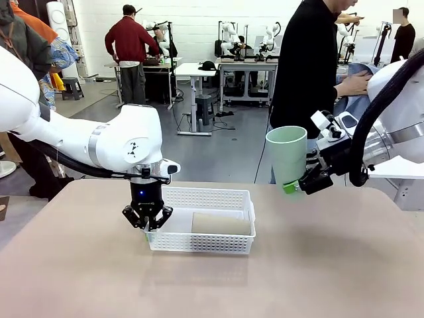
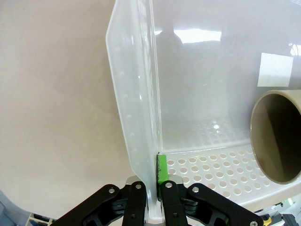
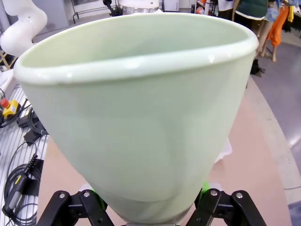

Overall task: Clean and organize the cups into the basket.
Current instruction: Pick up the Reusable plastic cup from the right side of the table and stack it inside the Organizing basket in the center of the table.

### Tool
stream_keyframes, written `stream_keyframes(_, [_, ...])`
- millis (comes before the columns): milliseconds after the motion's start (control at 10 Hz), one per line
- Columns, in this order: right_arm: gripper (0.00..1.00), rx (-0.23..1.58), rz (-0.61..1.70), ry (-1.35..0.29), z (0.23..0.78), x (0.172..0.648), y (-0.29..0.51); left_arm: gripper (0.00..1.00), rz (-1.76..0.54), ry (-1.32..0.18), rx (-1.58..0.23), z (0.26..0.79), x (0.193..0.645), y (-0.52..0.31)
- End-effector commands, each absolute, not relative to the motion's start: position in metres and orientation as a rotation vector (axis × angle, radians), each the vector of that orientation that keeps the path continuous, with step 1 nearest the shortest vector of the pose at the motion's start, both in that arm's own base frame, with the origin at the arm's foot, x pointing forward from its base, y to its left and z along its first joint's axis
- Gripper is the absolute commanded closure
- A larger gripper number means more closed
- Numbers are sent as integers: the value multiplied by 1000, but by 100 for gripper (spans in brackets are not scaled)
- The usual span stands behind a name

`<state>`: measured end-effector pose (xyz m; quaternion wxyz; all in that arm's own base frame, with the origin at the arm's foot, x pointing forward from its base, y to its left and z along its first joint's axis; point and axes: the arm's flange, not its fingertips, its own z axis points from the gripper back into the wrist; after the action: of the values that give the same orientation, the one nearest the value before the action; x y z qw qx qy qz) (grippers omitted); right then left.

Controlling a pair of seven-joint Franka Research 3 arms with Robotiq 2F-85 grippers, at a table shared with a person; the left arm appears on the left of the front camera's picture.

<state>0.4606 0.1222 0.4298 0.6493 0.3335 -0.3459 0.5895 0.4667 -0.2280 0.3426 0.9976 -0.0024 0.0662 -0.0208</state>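
Observation:
The white lattice basket (image 1: pixel 207 196) sits mid-table. My left gripper (image 1: pixel 148 227) points straight down at the basket's left end, shut on its end wall. In the left wrist view that wall (image 2: pixel 136 113) runs up between the closed fingers of the left gripper (image 2: pixel 154 184), with a green pad (image 2: pixel 162 168) on the inner side. One tan-brown cup (image 1: pixel 221 224) lies on its side in the basket, its open mouth (image 2: pixel 277 136) facing the wrist camera. Right of the basket and above the table, my right gripper (image 1: pixel 296 185) is shut on the base of the upright pale mint green cup (image 1: pixel 287 154), seen close up as the mint cup (image 3: pixel 141 113) above the right gripper (image 3: pixel 146 213).
A person in black stands at the table's far side on the right, a hand (image 1: pixel 356 83) on bluish cloth close to my right arm. The tan tabletop (image 1: pixel 311 265) is bare in front of and right of the basket.

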Motion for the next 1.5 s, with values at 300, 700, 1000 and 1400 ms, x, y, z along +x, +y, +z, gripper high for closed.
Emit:
stream_keyframes(300, [100, 756, 1349, -794, 427, 463, 120, 100, -44, 137, 0, 340, 465, -227])
stream_keyframes(700, [21, 616, 1394, -636, 444, 488, 163, 100, -44, 137, 0, 340, 465, -227])
stream_keyframes(1000, [21, 451, 1478, -375, 434, 507, 235, 100, -44, 137, 0, 340, 465, -227])
stream_keyframes(1400, [21, 287, 1567, -153, 412, 508, 313, 100, -44, 137, 0, 340, 465, -227])
